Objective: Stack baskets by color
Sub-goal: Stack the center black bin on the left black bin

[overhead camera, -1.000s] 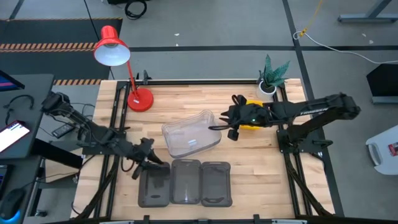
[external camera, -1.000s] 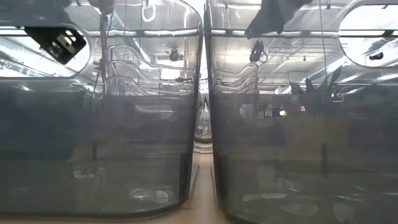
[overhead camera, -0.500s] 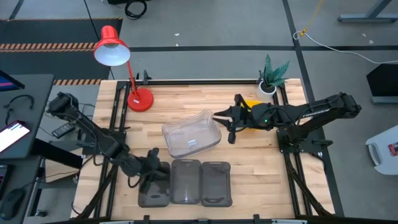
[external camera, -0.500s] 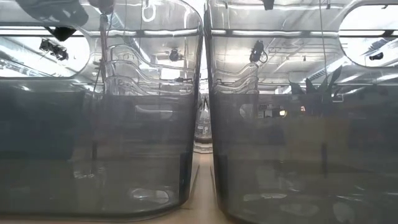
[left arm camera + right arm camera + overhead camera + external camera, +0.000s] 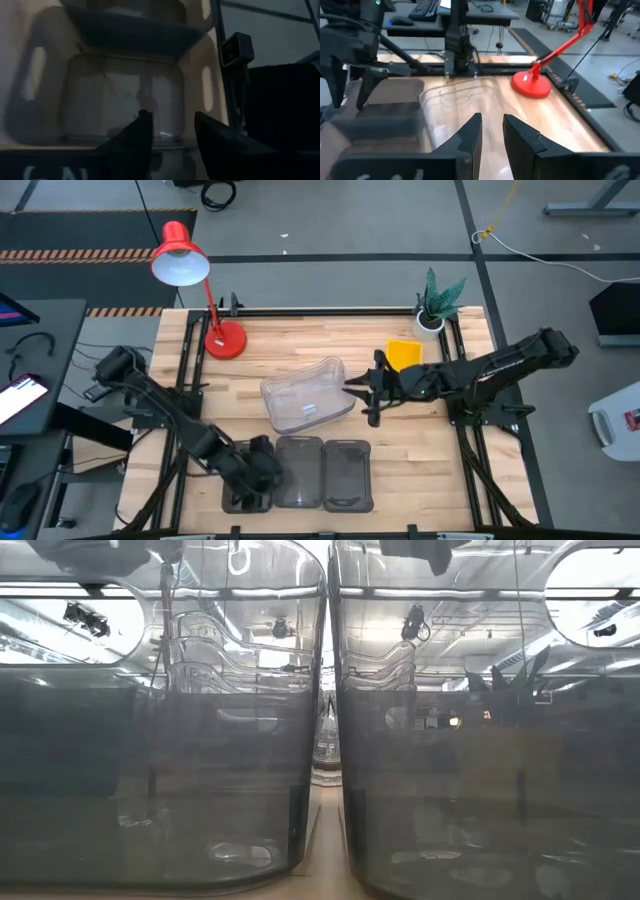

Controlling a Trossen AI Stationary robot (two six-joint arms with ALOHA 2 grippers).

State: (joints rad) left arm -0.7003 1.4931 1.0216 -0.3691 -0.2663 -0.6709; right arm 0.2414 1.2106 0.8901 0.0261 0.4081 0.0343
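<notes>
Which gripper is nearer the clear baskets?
Right. The right gripper sits just beside the clear baskets, at their right edge. The left gripper is over the leftmost grey basket, at the table's front.

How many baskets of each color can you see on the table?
Dark grey baskets: 3, side by side along the near edge
Clear baskets: a nested pile; how many is unclear
Yellow baskets: 1 showing; more may be stacked beneath
Total: at least 5

We looked down at a slant from overhead; our low camera sat close against the grey baskets (image 5: 160, 790), shared with above.
</notes>
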